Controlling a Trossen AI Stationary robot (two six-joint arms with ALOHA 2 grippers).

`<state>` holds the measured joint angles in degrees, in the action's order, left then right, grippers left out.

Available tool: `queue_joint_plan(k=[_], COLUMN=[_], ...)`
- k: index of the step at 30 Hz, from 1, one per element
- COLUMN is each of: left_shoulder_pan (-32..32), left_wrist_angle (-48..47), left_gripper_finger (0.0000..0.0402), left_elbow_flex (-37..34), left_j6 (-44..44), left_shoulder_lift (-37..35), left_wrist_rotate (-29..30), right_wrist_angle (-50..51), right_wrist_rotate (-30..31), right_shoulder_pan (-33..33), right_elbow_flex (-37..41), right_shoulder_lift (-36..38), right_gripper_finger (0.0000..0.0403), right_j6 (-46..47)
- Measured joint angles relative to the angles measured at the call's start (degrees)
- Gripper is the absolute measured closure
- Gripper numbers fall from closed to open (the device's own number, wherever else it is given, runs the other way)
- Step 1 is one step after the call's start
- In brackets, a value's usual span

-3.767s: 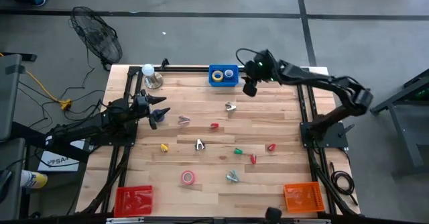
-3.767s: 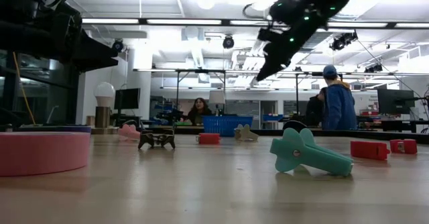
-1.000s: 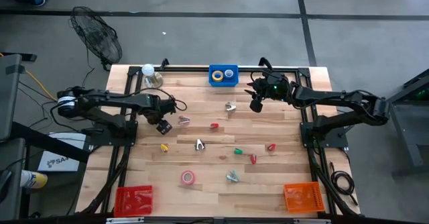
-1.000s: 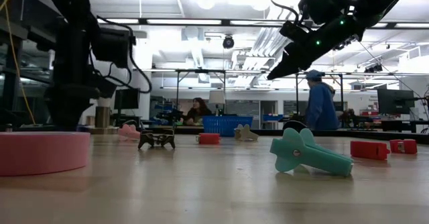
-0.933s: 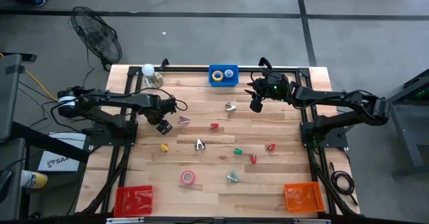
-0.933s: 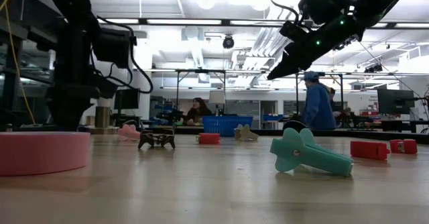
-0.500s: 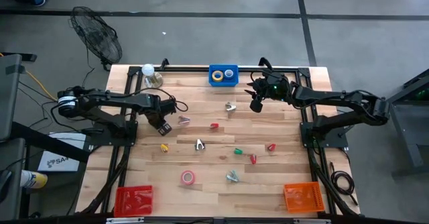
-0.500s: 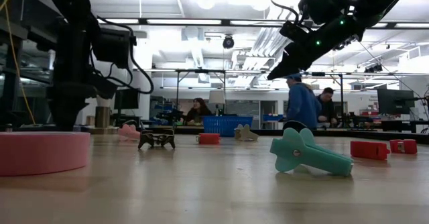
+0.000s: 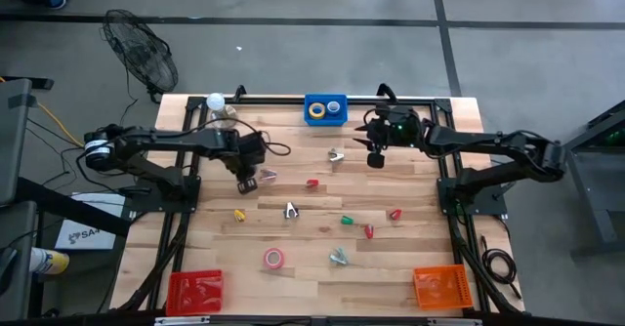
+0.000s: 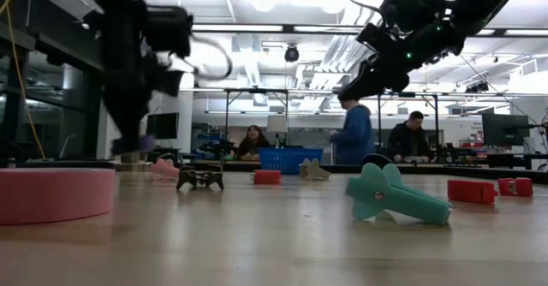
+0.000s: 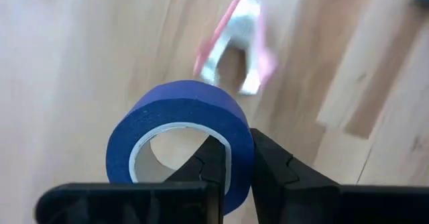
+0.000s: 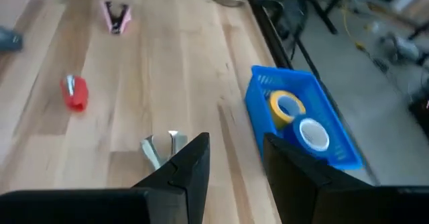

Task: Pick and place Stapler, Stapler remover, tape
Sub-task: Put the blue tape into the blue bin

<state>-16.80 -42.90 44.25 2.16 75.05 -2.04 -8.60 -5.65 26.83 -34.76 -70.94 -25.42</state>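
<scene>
My left gripper (image 9: 246, 183) hangs over the table's left half, shut on a blue tape roll (image 11: 181, 133). A pink stapler remover (image 11: 234, 43) lies on the wood just past it. My right gripper (image 9: 376, 158) is in the air at the far right, open, with nothing between its fingers; a silver stapler remover (image 12: 161, 147) lies below it. The blue basket (image 9: 325, 118) at the far edge holds a yellow tape roll (image 12: 287, 105) and a pale one (image 12: 313, 133). A pinkish-red roll (image 9: 274, 259) lies flat near the front. My left gripper has one finger (image 11: 209, 162) inside the blue roll's open centre and the other (image 11: 271, 170) outside, with the roll's wall (image 11: 239, 158) pinched between them. The fingers come steeply from above. The roll is lifted clear of the table and tilted.
Small staplers and removers lie scattered over the middle: red (image 9: 312, 183), yellow (image 9: 239, 214), black-and-white (image 9: 291, 210), green (image 9: 347, 220), red (image 9: 395, 213) and teal (image 9: 338, 257). A red bin (image 9: 195, 289) and an orange bin (image 9: 438, 287) stand at the front corners. A bulb lamp (image 9: 217, 106) stands far left.
My left gripper has risen from the table with the blue roll, rolled about its own axis and shifted a little toward the right. The roll now hangs clear of the wood. My right arm has moved sideways and slightly down.
</scene>
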Motion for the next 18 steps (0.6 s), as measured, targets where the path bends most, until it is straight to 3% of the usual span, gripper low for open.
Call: queue_joint_plan(k=[8, 18], left_shoulder_pan=[1.9, 1.8], left_wrist_angle=[10.6, 36.7], left_gripper_finger=[0.0368, 0.0368], left_elbow_flex=[6.1, 6.5], left_j6=[-22.8, -26.4], left_shoulder_lift=[0.0, -0.1], left_wrist_rotate=[-0.4, -12.9], right_wrist_angle=[-7.0, -28.1], right_wrist_rotate=[-5.0, 0.9], right_shoulder_pan=[-1.5, -6.2], right_elbow_flex=[0.0, 0.0], right_shoulder_lift=[-3.5, -11.4], right_gripper_finger=[0.0273, 0.0273], right_j6=[-6.6, -13.6])
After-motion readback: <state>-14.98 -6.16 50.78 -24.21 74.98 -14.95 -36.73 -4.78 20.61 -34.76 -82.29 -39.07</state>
